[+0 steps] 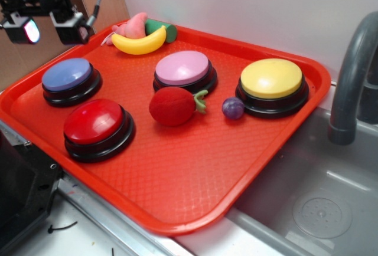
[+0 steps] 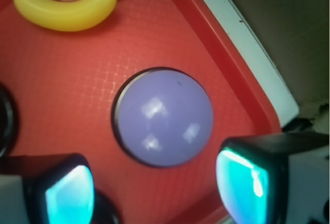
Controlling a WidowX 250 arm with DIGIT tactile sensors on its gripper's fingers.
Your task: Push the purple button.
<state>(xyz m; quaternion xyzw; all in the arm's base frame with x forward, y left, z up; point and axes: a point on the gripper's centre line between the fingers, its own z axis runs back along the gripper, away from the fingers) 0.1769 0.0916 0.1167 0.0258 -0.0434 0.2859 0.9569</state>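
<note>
End effector (image 2: 154, 193) up close with fingers (image 2: 242, 182) spread apart, hovering clear above the purple button (image 2: 164, 116), button at the red tray's (image 1: 177, 191) far-left corner, banana (image 2: 64, 11) beyond it

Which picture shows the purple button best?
The wrist view: the purple button fills the middle, seen from straight above. In the exterior view it sits small at the tray's left corner.

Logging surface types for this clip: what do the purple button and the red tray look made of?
Purple button: likely smooth glossy plastic dome, showing sharp light reflections, on a black base. Red tray: probably molded plastic, semi-matte, with a fine grid texture and rounded raised rim.
</note>
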